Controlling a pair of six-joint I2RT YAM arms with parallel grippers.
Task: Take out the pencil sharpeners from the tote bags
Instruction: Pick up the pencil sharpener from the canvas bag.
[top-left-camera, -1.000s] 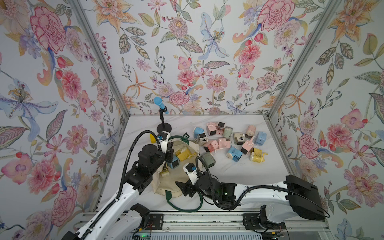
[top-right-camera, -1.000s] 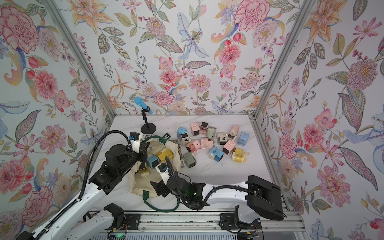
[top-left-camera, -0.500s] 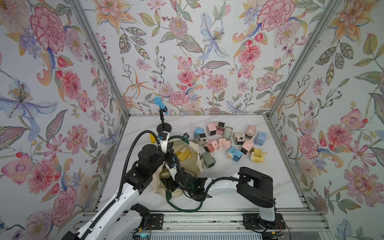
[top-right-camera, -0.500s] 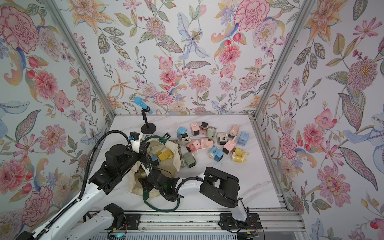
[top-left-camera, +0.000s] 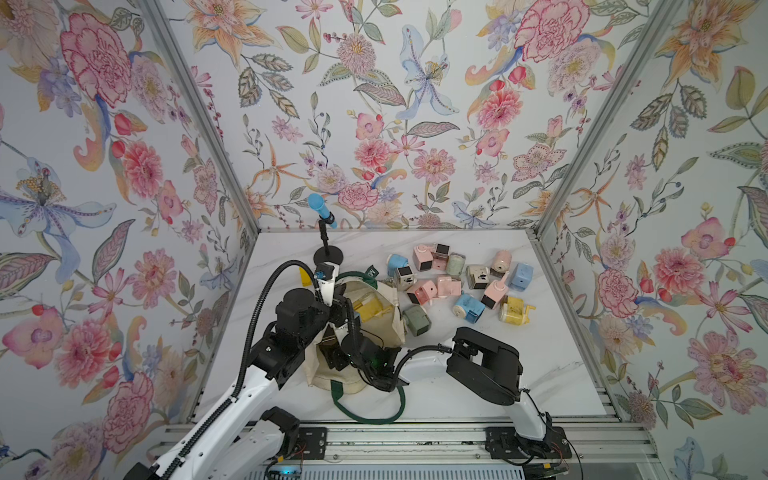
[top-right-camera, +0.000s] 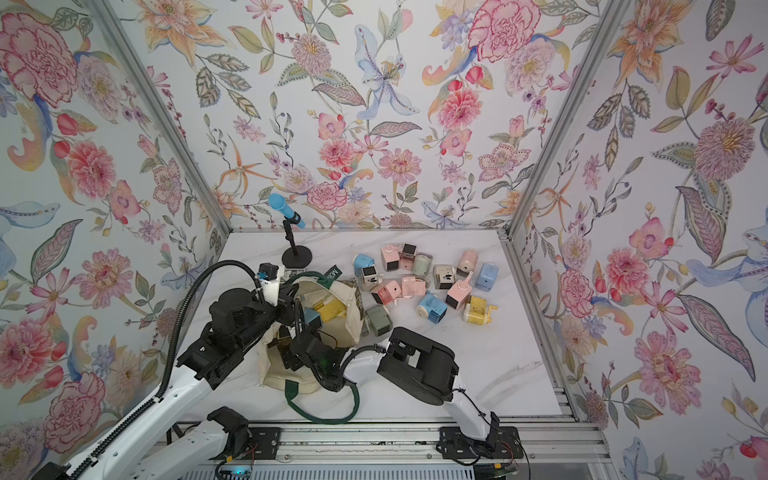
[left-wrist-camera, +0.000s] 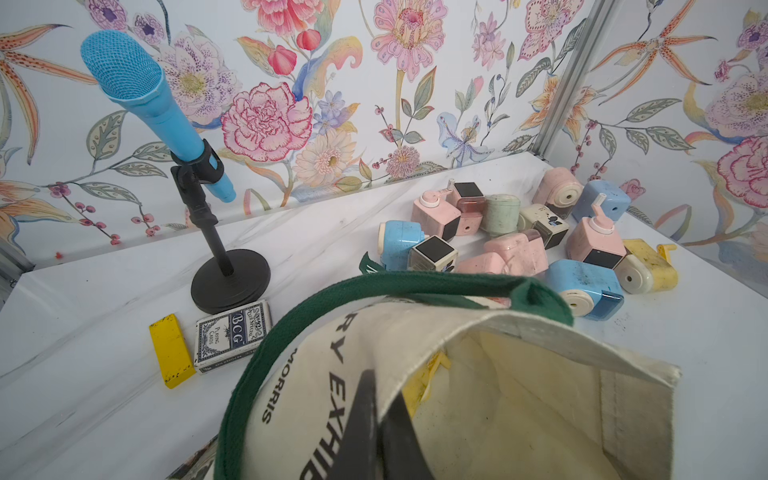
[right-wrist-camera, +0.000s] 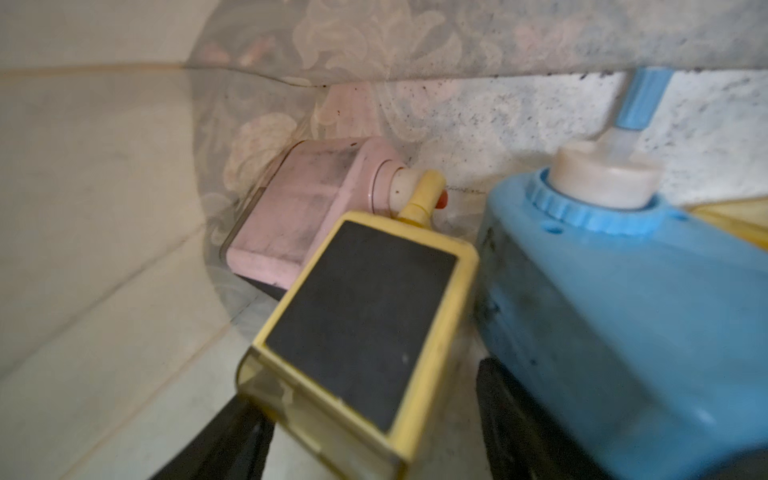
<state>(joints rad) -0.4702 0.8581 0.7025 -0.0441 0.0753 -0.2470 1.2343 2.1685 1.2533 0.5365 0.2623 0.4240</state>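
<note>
Three sharpeners show inside tote bag (left-wrist-camera: 519, 332) in right wrist view: yellow sharpener (right-wrist-camera: 361, 316), blue sharpener (right-wrist-camera: 623, 311) just beside it, pink sharpener (right-wrist-camera: 299, 208) deeper, against patterned bottom band. Over a dozen loose sharpeners (top-left-camera: 449, 286) heaped on table (top-left-camera: 540, 374) near bag.

Left gripper (left-wrist-camera: 380, 411) clenched on bag rim, likely to keep mouth open. Right gripper (right-wrist-camera: 370, 388) inside bag, jaws spread wide either side of yellow sharpener; contact unclear.

Yellow sharpener: dark face toward wrist camera, long axis along gripper's reach, crank end pointing deeper, toward pink sharpener. Judged lined up for grasp across its width.

Cream tote bag (left-wrist-camera: 561, 336), green strap (left-wrist-camera: 415, 286), pastel pencil sharpeners (top-left-camera: 449, 286); blue microphone (left-wrist-camera: 124, 70), floral walls (top-left-camera: 374, 104)
</note>
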